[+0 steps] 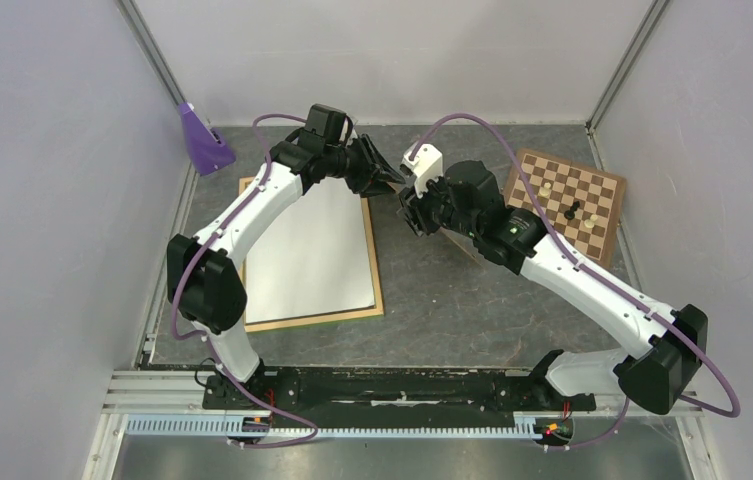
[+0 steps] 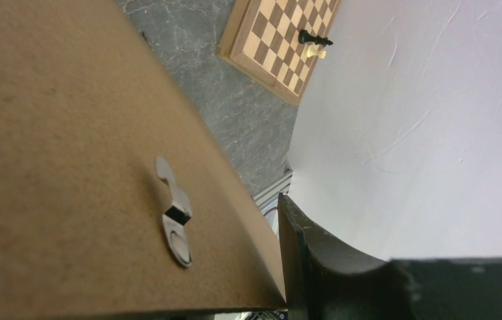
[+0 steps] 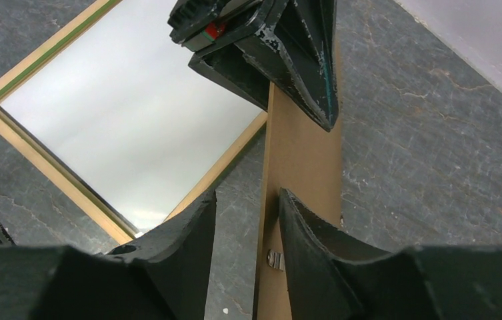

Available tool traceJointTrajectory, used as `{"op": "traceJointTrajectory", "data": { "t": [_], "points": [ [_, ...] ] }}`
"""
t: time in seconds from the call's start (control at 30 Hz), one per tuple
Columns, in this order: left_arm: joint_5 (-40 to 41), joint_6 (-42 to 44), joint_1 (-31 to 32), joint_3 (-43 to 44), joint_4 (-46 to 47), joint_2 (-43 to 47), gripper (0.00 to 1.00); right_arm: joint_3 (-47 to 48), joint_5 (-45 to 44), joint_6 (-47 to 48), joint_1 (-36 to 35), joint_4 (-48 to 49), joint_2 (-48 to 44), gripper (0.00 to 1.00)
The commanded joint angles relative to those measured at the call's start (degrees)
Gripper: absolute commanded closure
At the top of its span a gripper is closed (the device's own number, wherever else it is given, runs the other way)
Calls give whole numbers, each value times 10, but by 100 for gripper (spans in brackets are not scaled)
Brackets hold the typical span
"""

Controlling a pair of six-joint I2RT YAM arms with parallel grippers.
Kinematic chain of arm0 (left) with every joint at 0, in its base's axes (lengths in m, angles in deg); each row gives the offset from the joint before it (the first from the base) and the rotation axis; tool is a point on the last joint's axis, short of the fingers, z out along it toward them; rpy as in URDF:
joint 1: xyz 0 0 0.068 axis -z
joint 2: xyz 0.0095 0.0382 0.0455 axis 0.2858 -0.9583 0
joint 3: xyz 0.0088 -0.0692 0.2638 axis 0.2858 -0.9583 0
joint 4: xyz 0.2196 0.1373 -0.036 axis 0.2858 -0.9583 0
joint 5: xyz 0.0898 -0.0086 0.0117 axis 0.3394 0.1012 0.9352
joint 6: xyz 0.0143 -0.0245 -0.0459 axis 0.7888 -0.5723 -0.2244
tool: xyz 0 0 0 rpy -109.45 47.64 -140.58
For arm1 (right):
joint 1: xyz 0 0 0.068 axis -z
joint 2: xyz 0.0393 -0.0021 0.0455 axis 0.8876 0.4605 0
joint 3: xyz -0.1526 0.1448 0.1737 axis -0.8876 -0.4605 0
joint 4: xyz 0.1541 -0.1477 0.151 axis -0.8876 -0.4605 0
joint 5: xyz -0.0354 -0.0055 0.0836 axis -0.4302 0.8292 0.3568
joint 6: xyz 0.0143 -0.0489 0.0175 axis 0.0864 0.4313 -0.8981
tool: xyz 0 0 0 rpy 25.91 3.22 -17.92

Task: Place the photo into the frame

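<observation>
The frame [image 1: 377,270] lies flat at the left of the table, pale wood side up, with a green strip at its edge [image 3: 28,147]. The photo [image 1: 307,250] lies inside it, plain white back up, and also shows in the right wrist view [image 3: 135,107]. My left gripper [image 1: 377,172] is shut on the brown hardboard panel [image 3: 301,160] and holds it on edge above the table, right of the frame. The panel's metal clip [image 2: 175,213] faces the left wrist camera. My right gripper [image 3: 248,213] is open, and its fingers straddle the panel's edge.
A brown-and-cream chessboard [image 1: 567,200] with a few pieces lies at the back right. A purple holder [image 1: 202,140] stands at the back left. White walls enclose the grey table on three sides.
</observation>
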Motion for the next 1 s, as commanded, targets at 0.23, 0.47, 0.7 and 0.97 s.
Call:
{"op": "traceJointTrajectory", "data": {
  "t": [0.23, 0.47, 0.7, 0.97],
  "points": [
    [-35, -11, -5, -16, 45, 52, 97, 24, 42, -11, -5, -5, -10, 37],
    [-35, 20, -18, -36, 43, 71, 98, 52, 50, -14, 21, -12, -29, 29],
    [-18, 102, -20, -42, 11, 96, 98, 44, 77, -23, 67, -8, -55, 28],
    [-28, 150, -21, -97, 5, 97, 96, 6, 101, -28, 107, 8, -77, 28]
  ]
}}
